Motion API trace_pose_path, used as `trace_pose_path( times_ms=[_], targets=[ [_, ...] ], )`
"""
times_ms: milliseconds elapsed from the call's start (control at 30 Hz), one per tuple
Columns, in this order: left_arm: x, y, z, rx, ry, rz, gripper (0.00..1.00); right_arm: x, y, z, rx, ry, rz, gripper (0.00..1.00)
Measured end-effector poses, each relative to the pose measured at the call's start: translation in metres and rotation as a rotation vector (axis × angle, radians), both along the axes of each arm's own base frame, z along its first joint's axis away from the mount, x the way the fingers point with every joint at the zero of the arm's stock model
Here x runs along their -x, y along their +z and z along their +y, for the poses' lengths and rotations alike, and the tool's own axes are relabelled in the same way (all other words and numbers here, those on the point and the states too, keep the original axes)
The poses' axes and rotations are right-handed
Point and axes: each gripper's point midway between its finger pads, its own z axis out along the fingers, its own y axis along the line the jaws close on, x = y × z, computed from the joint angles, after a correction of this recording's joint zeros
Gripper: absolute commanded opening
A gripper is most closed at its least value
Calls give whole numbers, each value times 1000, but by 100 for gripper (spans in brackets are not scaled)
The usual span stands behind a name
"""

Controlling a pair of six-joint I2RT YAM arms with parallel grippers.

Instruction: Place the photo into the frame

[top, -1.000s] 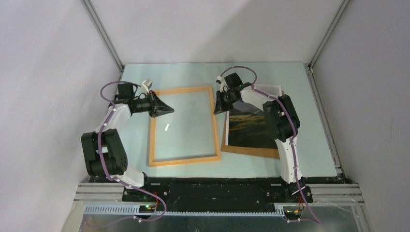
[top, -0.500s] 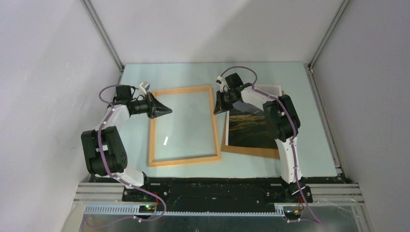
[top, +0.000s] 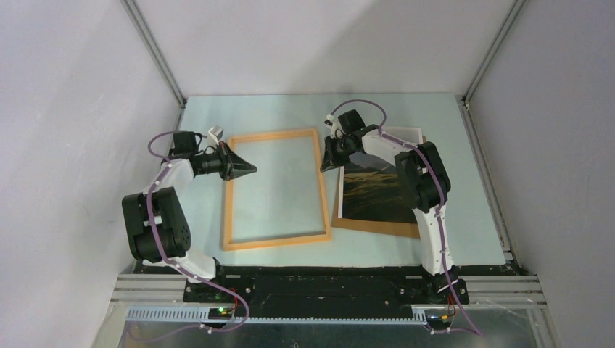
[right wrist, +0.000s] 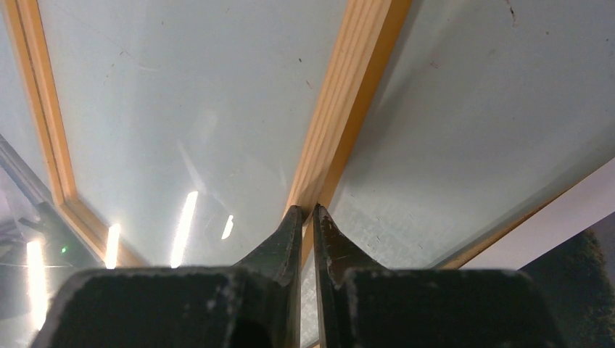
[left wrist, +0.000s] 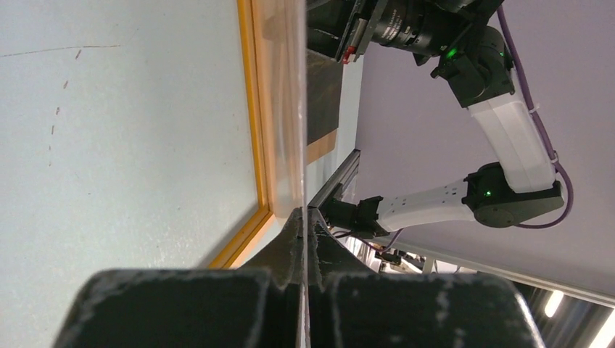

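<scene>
Robot lab cell: white enclosure walls [top: 326,43], aluminium rails [top: 152,51] (pale tabletop [top: 283,109]).

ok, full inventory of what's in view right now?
frame: 1, orange-tan wood, flat mid-table, table showing through it
photo: 1, dark landscape, right of the frame, lying on the backing board
backing board: 1, brown, under the photo, near edge showing
table: 1, pale blue-green, under everything
left arm: 1, black and white, purple cable, left of the frame
right arm: 1, same colours, reaching over the photo
left gripper: 1, black, shut, over the frame's left side
right gripper: 1, black, shut bar a slim gap, tips at the frame's right rail
</scene>
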Motion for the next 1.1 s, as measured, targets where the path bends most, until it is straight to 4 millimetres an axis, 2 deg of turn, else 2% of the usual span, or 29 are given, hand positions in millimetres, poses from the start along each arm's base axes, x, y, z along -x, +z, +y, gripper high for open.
trace_pose_path(
  times_ms=[567, 1100],
  targets=[
    [0, -19, 8, -95, -21, -75, 0, 0, 0, 0, 0, 5, -4, 9],
    [5, -47, 20, -191, -10, -31, 0, 0, 0, 0, 2, 6, -6, 9]
  ],
)
